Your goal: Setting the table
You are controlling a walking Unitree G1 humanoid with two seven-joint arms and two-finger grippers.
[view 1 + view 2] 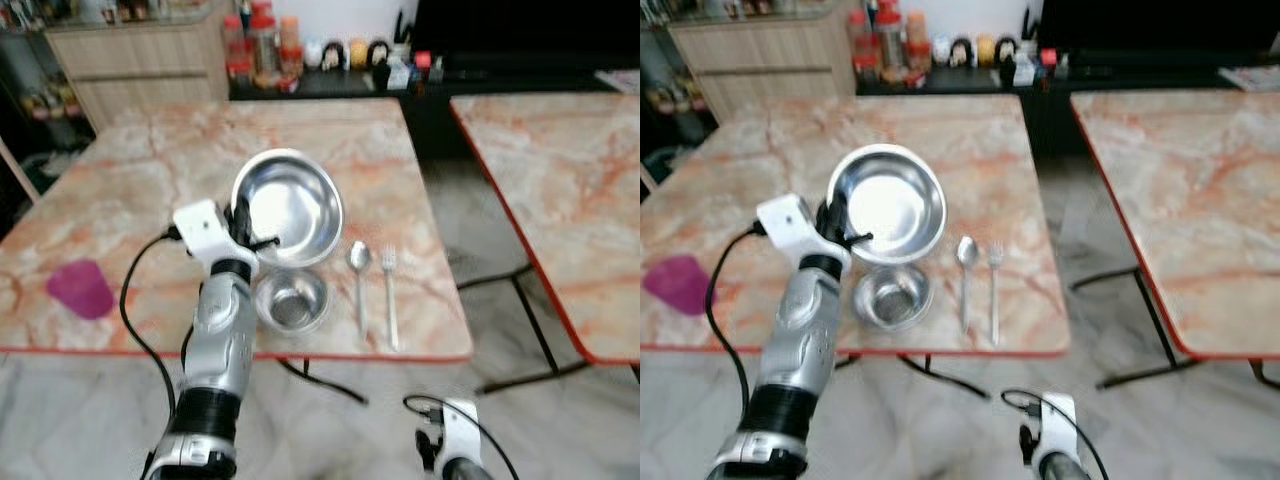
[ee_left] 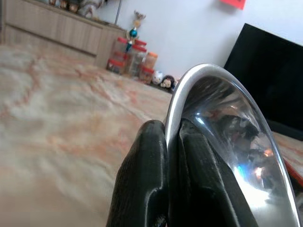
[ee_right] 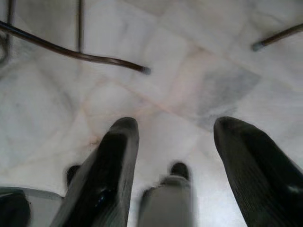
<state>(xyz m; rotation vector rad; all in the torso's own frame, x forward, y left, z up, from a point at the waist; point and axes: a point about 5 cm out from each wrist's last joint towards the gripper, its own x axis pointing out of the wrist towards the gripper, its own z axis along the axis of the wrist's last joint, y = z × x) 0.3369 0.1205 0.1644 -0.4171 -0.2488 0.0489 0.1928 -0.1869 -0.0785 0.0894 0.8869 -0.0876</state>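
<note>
Half the big bowl (image 1: 290, 205) rim hides behind left gripper (image 2: 173, 142), seemingly pinched.

My left arm (image 1: 222, 340) a silver jointed tube with black ribbed collar, white boxy wrist housing, looping black cable, glossy black rounded fingers (image 2: 142, 184), my right wrist (image 1: 455, 425) white, black-cabled

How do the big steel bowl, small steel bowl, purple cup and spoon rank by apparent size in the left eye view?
1. Big steel bowl, pinched at its rim by the left gripper
2. Small steel bowl
3. Purple cup, similar to the small bowl, unsure
4. Spoon, long but slimmest
</note>
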